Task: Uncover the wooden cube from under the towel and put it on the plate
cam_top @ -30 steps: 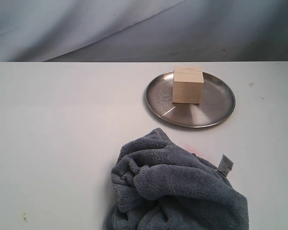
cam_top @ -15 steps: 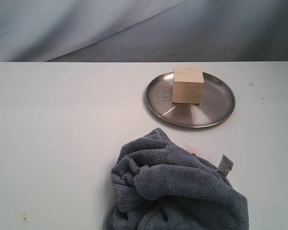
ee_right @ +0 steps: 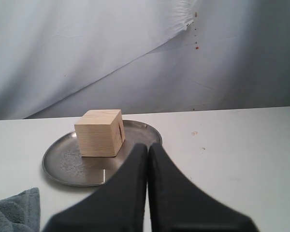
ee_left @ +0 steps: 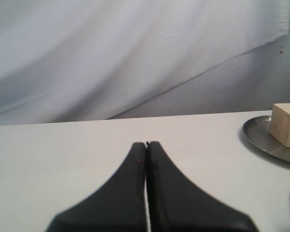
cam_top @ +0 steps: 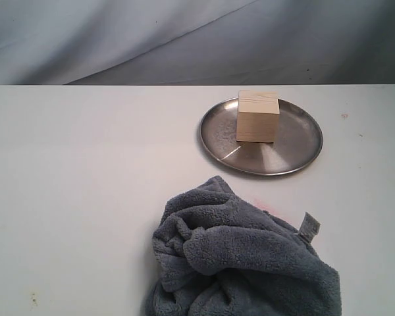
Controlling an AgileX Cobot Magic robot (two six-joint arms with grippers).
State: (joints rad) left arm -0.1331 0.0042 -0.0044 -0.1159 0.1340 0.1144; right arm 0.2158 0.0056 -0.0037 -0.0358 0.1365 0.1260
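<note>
The pale wooden cube [cam_top: 257,117] stands upright on the silver plate [cam_top: 296,143] at the back right of the table, fully uncovered. The blue-grey towel [cam_top: 240,263] lies crumpled at the front, apart from the plate, its tag loop [cam_top: 309,227] sticking up. Neither gripper shows in the exterior view. My left gripper [ee_left: 146,144] is shut and empty, with the cube [ee_left: 286,124] and plate [ee_left: 268,142] far off to one side. My right gripper [ee_right: 148,145] is shut and empty, a little short of the plate [ee_right: 65,162] that bears the cube [ee_right: 99,133].
A grey cloth backdrop [cam_top: 184,39] hangs behind the white table [cam_top: 85,184]. A corner of the towel [ee_right: 14,212] shows in the right wrist view. A faint pink mark [cam_top: 263,204] sits on the table between towel and plate.
</note>
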